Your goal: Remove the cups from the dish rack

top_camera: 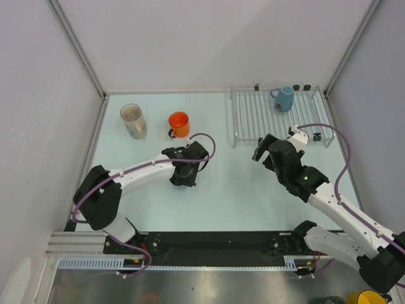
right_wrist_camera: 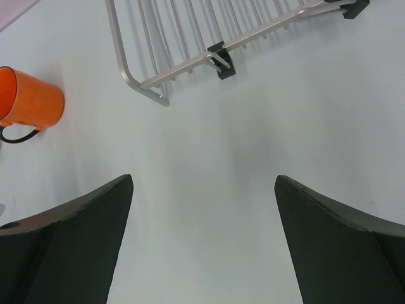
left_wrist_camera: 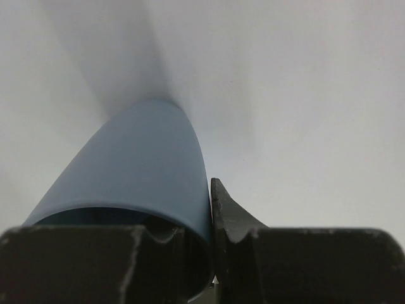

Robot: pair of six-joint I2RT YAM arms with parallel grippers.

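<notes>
The left claw (top_camera: 183,170) is clenched on the rim of the light-blue cup (left_wrist_camera: 136,164). In the left wrist view one finger (left_wrist_camera: 231,218) presses against the outside of the cup's wall, while the other is inside the cup's mouth. The cup's body points away from the camera toward the pale tabletop (top_camera: 234,190), and whether its base touches the surface cannot be told. From above the claw hides the cup. It hangs left of the tabletop's middle, just in front of the orange mug (top_camera: 179,124). That mug stands upright on the tabletop. The beige tumbler (top_camera: 133,120) is near it on the left, also upright and not touching it. The dish rack (top_camera: 250,120) sits at the far right of the tabletop. It holds only the teal-blue mug (top_camera: 284,99), which is at its far edge with the handle turned to the left. The right claw (right_wrist_camera: 202,180) is spread wide with nothing between its fingers. It hangs over bare tabletop just in front of the rack's near edge, toward the left end. In the right wrist view the rack's rounded corner shows at the top and the orange mug at the left.
</notes>
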